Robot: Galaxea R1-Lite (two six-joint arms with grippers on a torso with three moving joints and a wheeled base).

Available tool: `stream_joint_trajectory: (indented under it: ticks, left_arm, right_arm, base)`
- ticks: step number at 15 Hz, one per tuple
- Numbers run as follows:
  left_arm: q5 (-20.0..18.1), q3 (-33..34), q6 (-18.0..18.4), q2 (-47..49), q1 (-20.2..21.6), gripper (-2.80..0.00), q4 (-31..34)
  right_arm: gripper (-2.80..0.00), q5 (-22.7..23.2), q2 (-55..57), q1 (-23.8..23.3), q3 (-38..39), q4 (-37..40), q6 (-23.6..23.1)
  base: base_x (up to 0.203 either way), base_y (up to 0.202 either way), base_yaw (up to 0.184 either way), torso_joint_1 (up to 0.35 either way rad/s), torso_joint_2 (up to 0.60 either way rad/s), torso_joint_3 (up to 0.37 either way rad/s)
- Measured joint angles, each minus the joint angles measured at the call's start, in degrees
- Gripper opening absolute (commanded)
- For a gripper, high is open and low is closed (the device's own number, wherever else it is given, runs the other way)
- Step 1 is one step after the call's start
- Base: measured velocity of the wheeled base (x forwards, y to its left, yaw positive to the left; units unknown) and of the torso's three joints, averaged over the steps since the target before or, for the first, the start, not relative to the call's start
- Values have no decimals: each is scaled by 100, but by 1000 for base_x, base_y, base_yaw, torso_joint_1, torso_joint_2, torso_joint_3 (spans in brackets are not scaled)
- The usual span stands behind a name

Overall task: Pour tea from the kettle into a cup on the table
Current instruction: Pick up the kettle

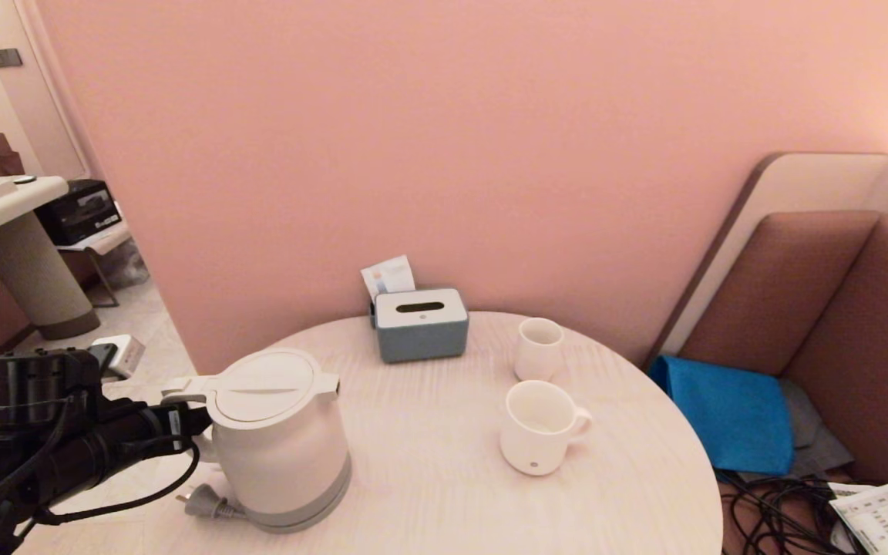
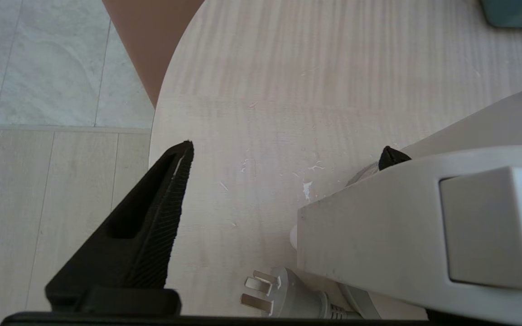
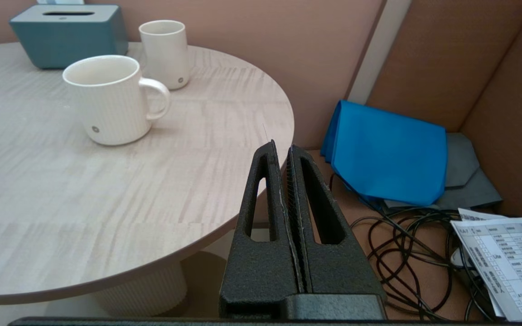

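Note:
The white kettle (image 1: pixel 278 439) stands on its grey base at the front left of the round table (image 1: pixel 428 478), lid shut, handle (image 2: pixel 379 226) pointing left. My left gripper (image 2: pixel 289 148) is open at that handle. One finger (image 2: pixel 161 217) stands well clear of it, and the other's tip (image 2: pixel 390 157) peeks out from behind it. The wide white cup (image 1: pixel 540 428) with its side handle sits to the right of the kettle. No liquid shows in it. My right gripper (image 3: pixel 281 146) is shut and empty, off the table's right edge.
A smaller handleless cup (image 1: pixel 539 348) stands behind the mug, and a grey-blue tissue box (image 1: pixel 421 324) at the table's back. The kettle's plug (image 1: pixel 201 505) lies loose by its base. A blue cloth (image 1: pixel 729 412), black cables (image 1: pixel 768 509) and a printed sheet (image 3: pixel 505 262) lie on the seat to the right.

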Motion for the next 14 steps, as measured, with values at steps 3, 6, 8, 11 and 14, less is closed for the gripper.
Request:
stream_joint_trajectory:
  ticks: [3,6,8,11,14]
  left_arm:
    - [8,-46,2,-16,-2,0,0]
    - [3,-18,27,-16,-6,-280,-2]
    - [-1,-7,33,1,-6,-280,-5]
    - [-17,-21,35,20,-11,-280,-7]
    - [-3,-33,25,48,-10,-280,-6]
  right_arm:
    - [-280,-3,0,0,-2,2,-2]
    - [-280,-2,0,0,-2,2,0]
    - [-280,-1,0,0,-2,2,-1]
    - [-280,-2,0,0,-2,2,-3]
    - [-280,-1,0,0,-2,2,-2]
  base:
    - [0,0,0,0,0,0]
    - [0,0,0,0,0,0]
    - [0,0,0,0,0,0]
    - [0,0,0,0,0,0]
    - [0,0,0,0,0,0]
